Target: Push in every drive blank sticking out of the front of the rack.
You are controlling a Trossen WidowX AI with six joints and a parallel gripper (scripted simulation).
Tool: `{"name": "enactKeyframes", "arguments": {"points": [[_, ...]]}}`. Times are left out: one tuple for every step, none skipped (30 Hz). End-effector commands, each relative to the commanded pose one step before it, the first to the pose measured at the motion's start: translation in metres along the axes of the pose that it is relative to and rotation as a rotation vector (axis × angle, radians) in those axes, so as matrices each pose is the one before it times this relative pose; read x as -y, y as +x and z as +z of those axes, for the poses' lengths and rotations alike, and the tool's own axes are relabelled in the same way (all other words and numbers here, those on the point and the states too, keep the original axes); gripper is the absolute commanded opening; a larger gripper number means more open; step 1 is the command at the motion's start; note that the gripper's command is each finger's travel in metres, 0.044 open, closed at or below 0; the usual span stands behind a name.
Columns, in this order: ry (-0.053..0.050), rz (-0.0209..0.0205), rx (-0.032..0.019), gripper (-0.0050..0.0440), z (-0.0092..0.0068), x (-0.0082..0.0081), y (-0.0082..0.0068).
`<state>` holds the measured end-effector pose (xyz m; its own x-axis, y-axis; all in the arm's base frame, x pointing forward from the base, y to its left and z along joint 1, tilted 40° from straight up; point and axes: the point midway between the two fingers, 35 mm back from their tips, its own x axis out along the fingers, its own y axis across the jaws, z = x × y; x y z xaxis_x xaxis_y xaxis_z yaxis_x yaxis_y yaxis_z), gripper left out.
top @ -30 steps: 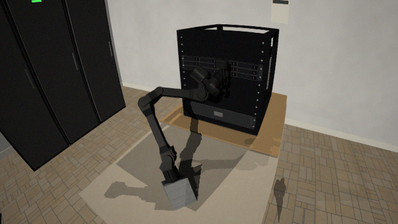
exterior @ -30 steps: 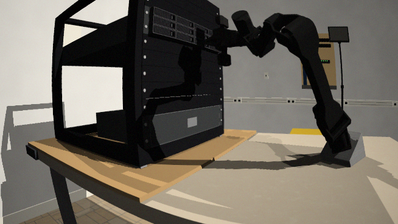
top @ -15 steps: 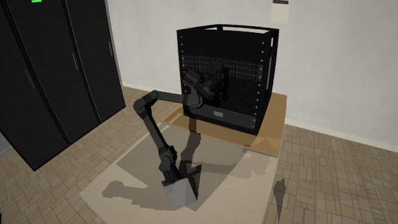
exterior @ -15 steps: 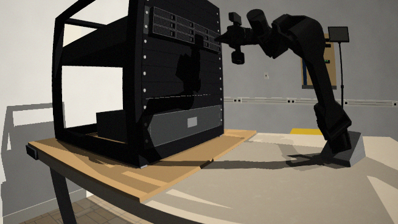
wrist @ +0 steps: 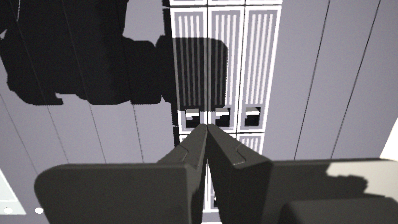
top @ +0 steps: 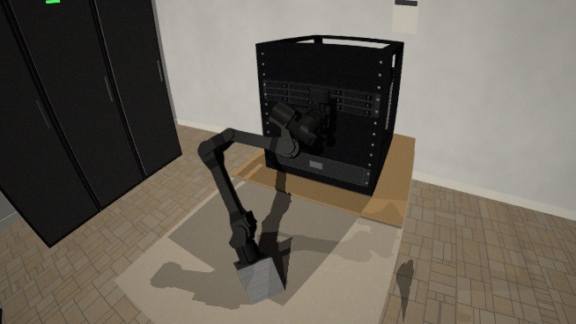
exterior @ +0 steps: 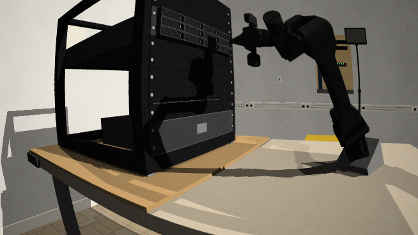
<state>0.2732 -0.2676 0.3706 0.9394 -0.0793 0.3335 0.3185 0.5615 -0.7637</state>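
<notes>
Black parallel-jaw tool (top: 325,99) (exterior: 232,41) (wrist: 205,130), fingertips together, faces black open-frame metal rack (top: 319,176) (exterior: 140,96); off-centre or overhard push could skid or tip it, since it's unfastened.
</notes>
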Motion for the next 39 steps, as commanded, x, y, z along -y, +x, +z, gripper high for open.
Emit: {"name": "enactKeyframes", "arguments": {"points": [[-0.0144,-0.00761,0.01157,-0.0050,-0.00537,0.01181,0.00074],[0.0000,0.00000,0.00000,-0.0050,0.00000,0.00000,0.00000],[0.0000,0.00000,0.00000,-0.0050,-0.00468,0.00217,-0.00034],[0.0000,0.00000,0.00000,-0.0050,-0.00489,0.00227,-0.00036],[0.0000,0.00000,0.00000,-0.0050,-0.00505,0.00235,-0.00036],[0.0000,0.00000,0.00000,-0.0050,-0.00516,0.00240,-0.00037],[0.0000,0.00000,0.00000,-0.0050,-0.00522,0.00243,-0.00037],[0.0000,0.00000,0.00000,-0.0050,-0.00524,0.00244,-0.00038],[0.0000,0.00000,0.00000,-0.0050,-0.00520,0.00242,-0.00038],[0.0000,0.00000,0.00000,-0.0050,-0.00511,0.00237,-0.00037],[0.0000,0.00000,0.00000,-0.0050,-0.00497,0.00231,-0.00036],[0.0000,0.00000,0.00000,-0.0050,-0.00477,0.00222,-0.00034],[0.0000,0.00000,0.00000,-0.0050,-0.00453,0.00211,-0.00033],[0.0000,0.00000,0.00000,-0.0050,-0.00425,0.00198,-0.00031],[0.0000,0.00000,0.00000,-0.0050,-0.00393,0.00183,-0.00028],[0.0000,0.00000,0.00000,-0.0050,-0.00358,0.00167,-0.00025],[0.0000,0.00000,0.00000,-0.0050,-0.00320,0.00149,-0.00023],[0.0000,0.00000,0.00000,-0.0050,0.00000,0.00000,0.00000],[0.0000,0.00000,0.00000,-0.0050,0.00000,0.00000,0.00000],[0.0000,0.00000,0.00000,-0.0050,-0.00280,0.00129,-0.00021],[0.0000,0.00000,0.00000,-0.0050,-0.00239,0.00112,-0.00016],[0.0000,0.00000,0.00000,-0.0050,-0.00199,0.00092,-0.00015],[0.0000,0.00000,0.00000,-0.0050,-0.00155,0.00073,-0.00010],[0.0000,0.00000,0.00000,-0.0050,-0.00118,0.00055,-0.00008],[0.0000,0.00000,0.00000,-0.0050,-0.00084,0.00039,-0.00006],[0.0000,0.00000,0.00000,-0.0050,-0.00054,0.00025,-0.00004],[0.0000,0.00000,0.00000,-0.0050,-0.00029,0.00013,-0.00002],[0.0000,0.00000,0.00000,-0.0050,-0.00011,0.00005,-0.00001],[0.0000,0.00000,0.00000,-0.0050,-0.00002,0.00001,0.00000],[0.0000,0.00000,0.00000,-0.0050,0.00000,0.00000,0.00020],[0.0000,-0.00001,0.00001,-0.0050,0.00000,0.00000,0.00115],[0.0000,0.00001,-0.00001,-0.0050,0.00000,0.00000,0.00237],[0.0000,-0.00001,0.00001,-0.0050,0.00000,0.00000,0.00324],[0.0000,0.00000,0.00000,-0.0050,0.00000,0.00000,0.00351],[0.0000,0.00000,0.00000,-0.0050,0.00000,0.00000,0.00000],[0.0000,0.00000,0.00000,-0.0050,0.00000,0.00000,0.00000],[0.0000,0.00001,-0.00001,-0.0050,0.00000,0.00000,0.00311],[0.0000,0.00000,0.00000,-0.0050,0.00000,0.00000,0.00218],[0.0000,0.00001,-0.00001,-0.0050,0.00000,0.00000,0.00106]]}}
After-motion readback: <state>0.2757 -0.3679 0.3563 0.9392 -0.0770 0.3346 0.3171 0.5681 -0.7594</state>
